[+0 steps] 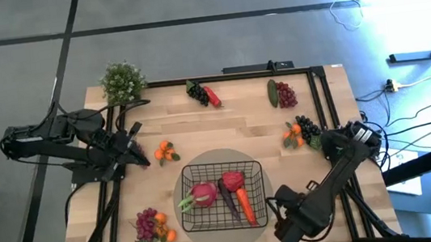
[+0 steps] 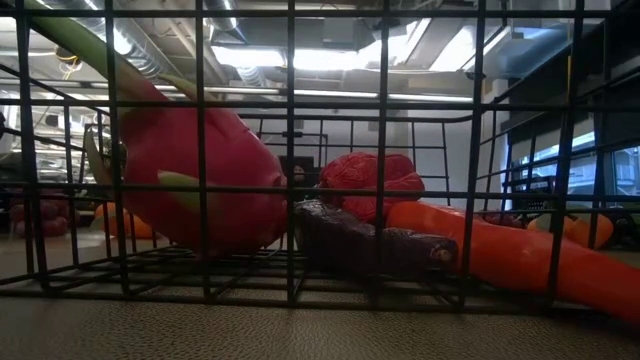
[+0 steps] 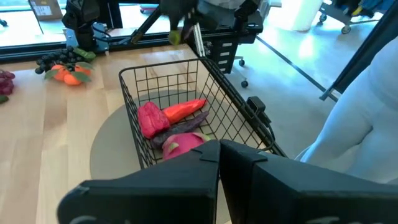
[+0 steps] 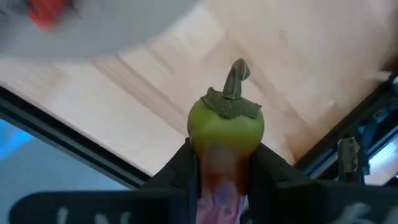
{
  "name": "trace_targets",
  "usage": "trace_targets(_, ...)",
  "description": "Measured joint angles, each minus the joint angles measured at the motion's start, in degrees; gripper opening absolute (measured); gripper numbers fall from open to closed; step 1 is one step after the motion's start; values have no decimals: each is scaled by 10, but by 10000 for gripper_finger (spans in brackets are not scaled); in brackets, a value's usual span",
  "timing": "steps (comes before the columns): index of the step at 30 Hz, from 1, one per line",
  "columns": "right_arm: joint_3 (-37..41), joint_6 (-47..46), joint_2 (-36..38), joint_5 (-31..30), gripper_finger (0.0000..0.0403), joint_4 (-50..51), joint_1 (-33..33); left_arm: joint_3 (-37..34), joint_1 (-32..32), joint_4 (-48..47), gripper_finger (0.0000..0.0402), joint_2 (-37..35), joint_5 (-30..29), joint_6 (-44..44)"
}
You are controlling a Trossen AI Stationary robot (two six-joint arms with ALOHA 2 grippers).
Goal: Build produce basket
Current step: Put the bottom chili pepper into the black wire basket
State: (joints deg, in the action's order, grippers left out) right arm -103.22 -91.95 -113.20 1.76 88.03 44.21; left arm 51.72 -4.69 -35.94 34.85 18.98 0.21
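The black wire basket [image 1: 255,167] stands on a round grey mat near the table's near edge. It holds a pink radish-like piece [image 1: 203,194], a red pepper [image 1: 233,181], a dark eggplant [image 1: 230,202] and a carrot [image 1: 246,207]; all also show in the low view [image 2: 200,180]. My right gripper [image 1: 281,211], just right of the basket, is shut on a green-and-red pepper [image 4: 225,127]. My left gripper [image 1: 136,151] is shut and empty, beside three oranges [image 1: 166,151] on the table's left. My right gripper pinches the green-and-red pepper between its two fingers [image 4: 180,171], on the two sides of its red lower body [image 4: 219,168]. The green top and its stem [image 4: 236,74] stick out beyond the fingertips. The pepper is lifted clear of the table.
A potted plant [image 1: 122,83] stands at the far left corner. Dark grapes with a red pepper [image 1: 203,95], a cucumber with red grapes [image 1: 281,94], oranges with black grapes [image 1: 302,131] and purple grapes with oranges [image 1: 153,226] lie around the table.
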Motion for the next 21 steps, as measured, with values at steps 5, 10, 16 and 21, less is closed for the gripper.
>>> trace_targets(5, -97, -54, 1, -85, 73, 20, -18, 0, 0, -10, 0, 0, 0, 4)
trace_targets(10, -158, -51, 0, -177, 73, 8, -59, 0, 0, -22, 0, 0, 0, 5)
trace_targets(16, -170, -51, 1, -226, 73, -14, -113, 0, 0, -27, 0, -1, 0, 6)
trace_targets(21, -120, -6, 0, -230, 73, -139, -155, 0, 0, -27, 0, -1, 17, 34)
